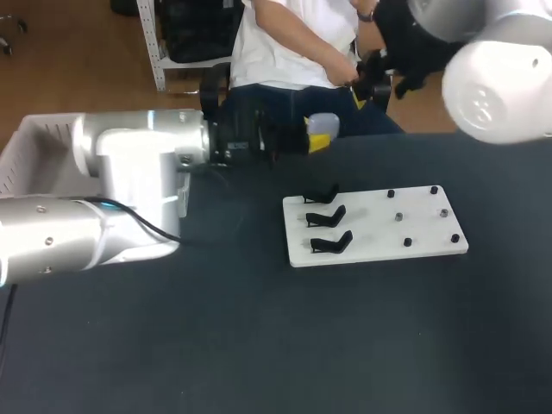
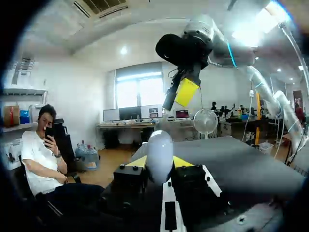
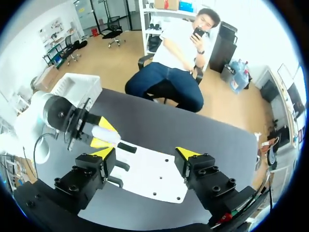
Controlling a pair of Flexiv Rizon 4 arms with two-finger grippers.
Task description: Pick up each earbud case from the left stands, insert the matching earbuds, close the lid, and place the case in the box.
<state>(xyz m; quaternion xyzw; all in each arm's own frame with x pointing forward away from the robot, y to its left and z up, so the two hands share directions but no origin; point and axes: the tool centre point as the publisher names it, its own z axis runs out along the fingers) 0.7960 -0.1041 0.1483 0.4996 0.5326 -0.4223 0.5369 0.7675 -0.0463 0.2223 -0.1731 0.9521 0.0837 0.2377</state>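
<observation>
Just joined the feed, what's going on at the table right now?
The left tool is shut on a white case and holds it in the air past the far side of the board. All three black stands on the board are empty. The right tool is open and holds nothing, above the board and facing the case. The box sits at the table's left. I cannot tell whether the case's lid is open.

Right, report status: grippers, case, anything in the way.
Left gripper shut on earbud case, off the table. Right gripper open, empty. Stands bare. No obstruction seen.
</observation>
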